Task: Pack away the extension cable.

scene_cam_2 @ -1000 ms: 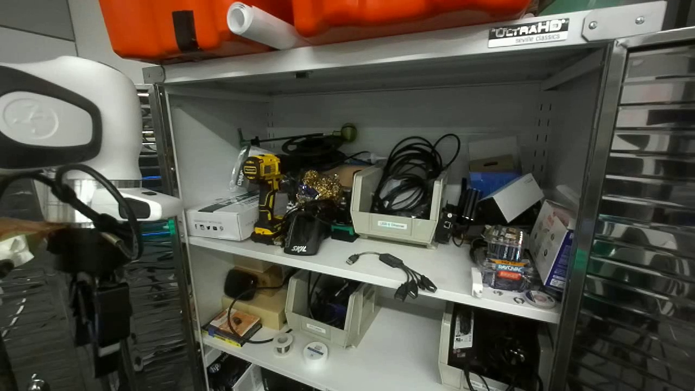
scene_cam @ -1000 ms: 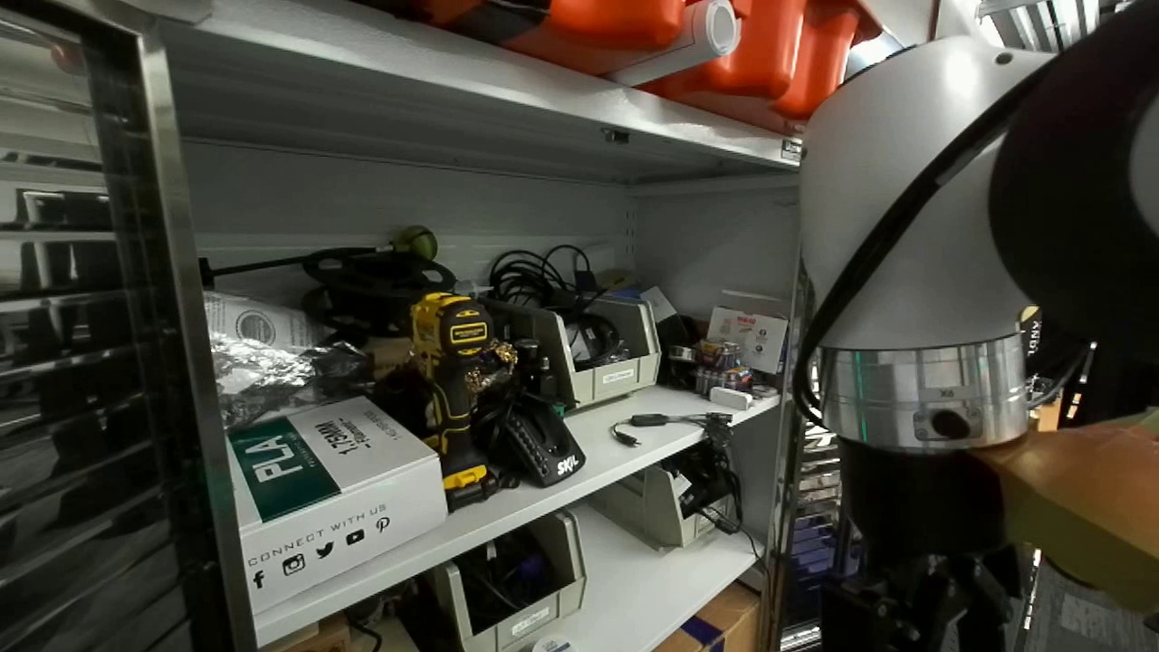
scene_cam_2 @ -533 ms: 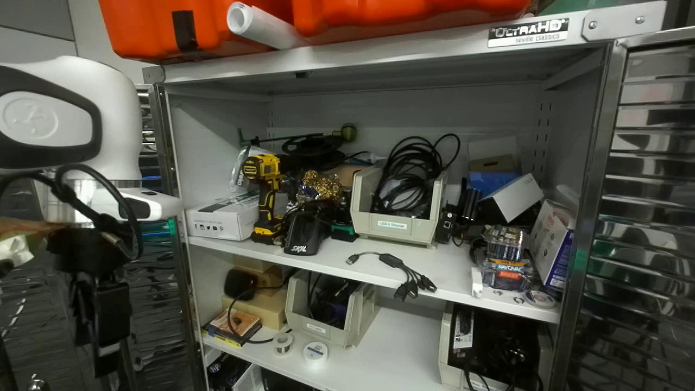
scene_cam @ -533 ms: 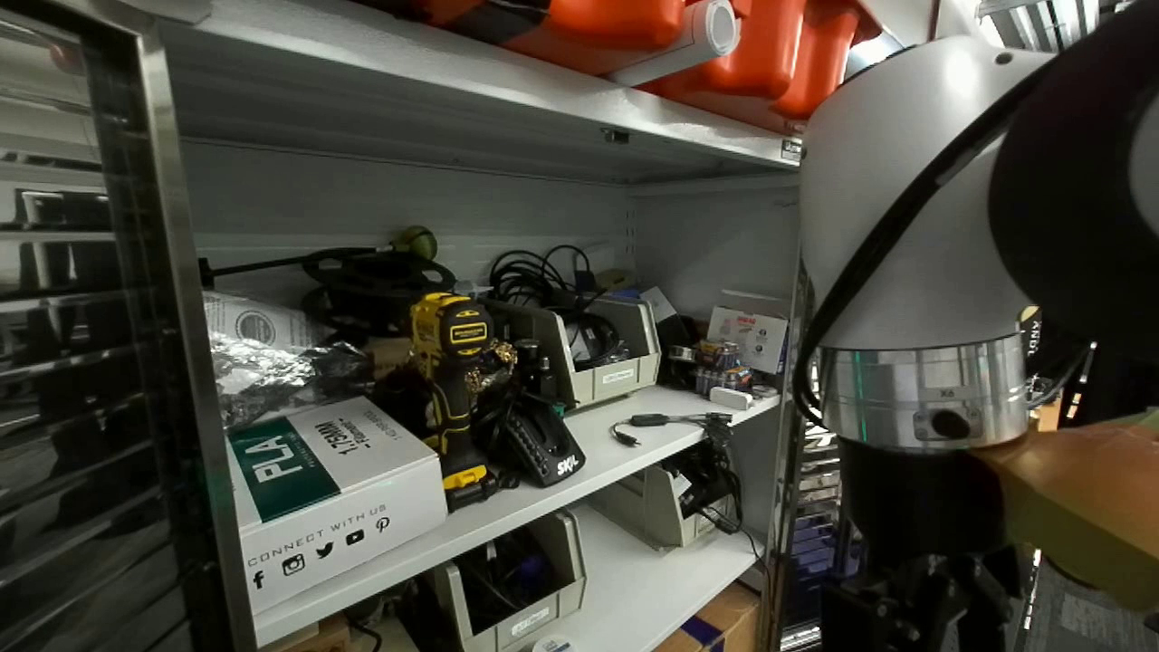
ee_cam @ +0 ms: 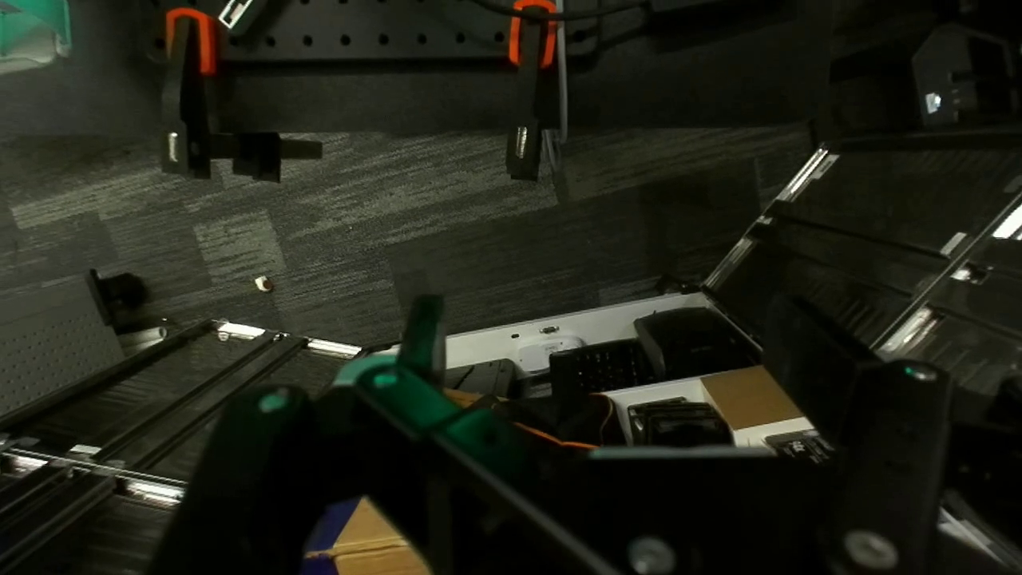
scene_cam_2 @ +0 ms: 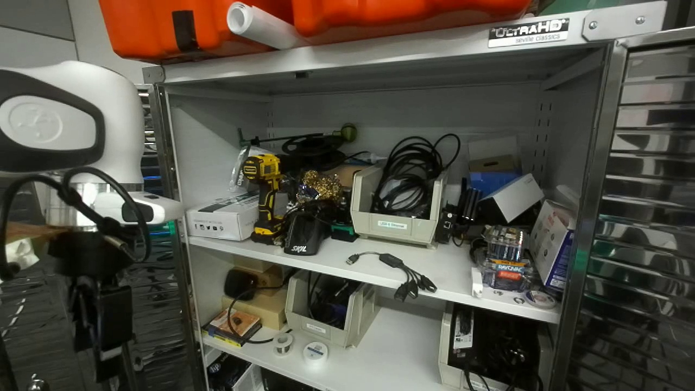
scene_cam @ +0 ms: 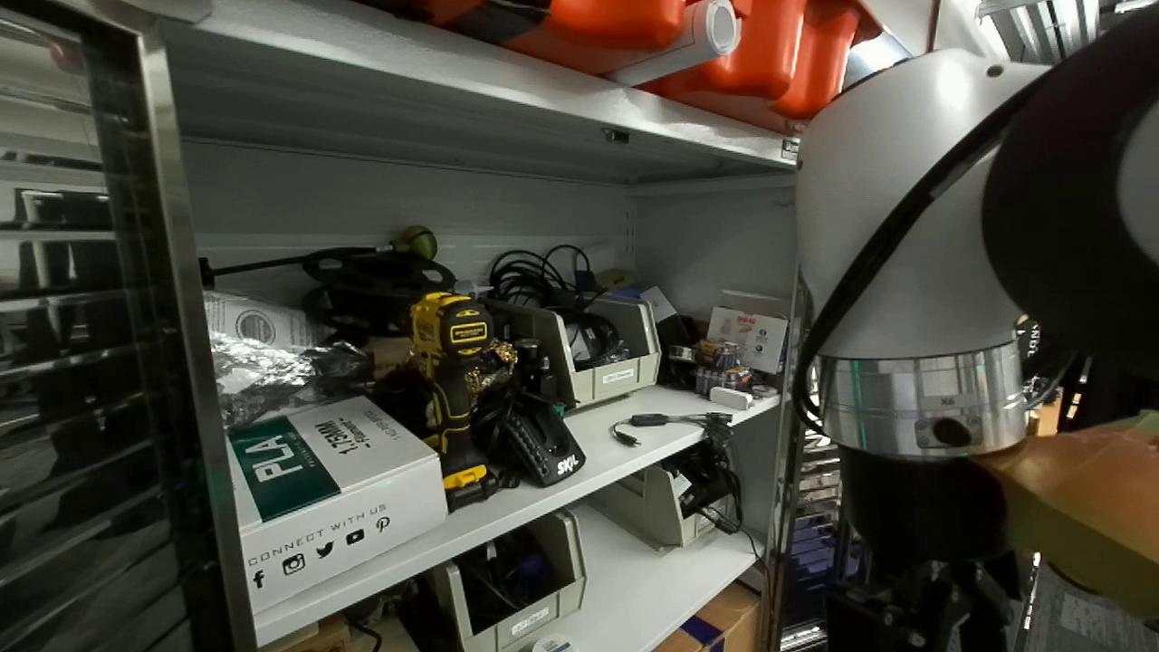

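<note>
A short black cable with a USB plug and several branching ends [scene_cam_2: 391,260] lies on the upper shelf [scene_cam_2: 450,271]; it also shows in an exterior view [scene_cam: 649,419]. Its branching ends hang over the shelf's front edge. Behind it stands a beige bin [scene_cam_2: 418,231] labelled for USB and Ethernet, holding coiled black cables; it also shows in an exterior view [scene_cam: 625,378]. My gripper [ee_cam: 619,339] is open and empty, pointing down outside the cabinet, well to the side of the cable. The cable is out of the wrist view.
A yellow drill [scene_cam_2: 266,198], black charger [scene_cam_2: 302,236] and white box [scene_cam_2: 222,222] stand on the same shelf. Battery packs [scene_cam_2: 507,271] are at its far end. Two more bins [scene_cam_2: 320,328] [scene_cam_2: 446,353] sit on the shelf below. An open cabinet door [scene_cam_2: 635,228] flanks the shelves.
The arm and gripper have shifted down slightly in both exterior views. The cable, bins and other shelf items have not moved.
</note>
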`<state>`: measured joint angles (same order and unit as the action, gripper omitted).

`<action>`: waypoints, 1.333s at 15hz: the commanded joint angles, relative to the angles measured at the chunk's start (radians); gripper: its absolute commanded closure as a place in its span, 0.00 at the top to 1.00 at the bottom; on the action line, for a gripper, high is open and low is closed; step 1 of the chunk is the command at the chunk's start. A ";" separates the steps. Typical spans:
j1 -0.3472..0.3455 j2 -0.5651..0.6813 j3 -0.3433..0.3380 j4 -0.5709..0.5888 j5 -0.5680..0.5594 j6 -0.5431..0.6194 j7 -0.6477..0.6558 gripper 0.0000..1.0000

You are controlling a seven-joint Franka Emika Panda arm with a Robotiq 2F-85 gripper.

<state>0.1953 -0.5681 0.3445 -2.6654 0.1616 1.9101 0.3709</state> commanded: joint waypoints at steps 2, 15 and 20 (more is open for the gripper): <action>0.012 0.004 -0.012 0.002 -0.007 -0.002 0.005 1.00; 0.000 0.123 -0.108 0.096 -0.095 -0.006 -0.284 1.00; -0.018 0.332 -0.205 0.234 -0.222 0.042 -0.590 1.00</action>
<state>0.1874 -0.3896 0.1800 -2.5443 0.0007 1.9251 -0.0691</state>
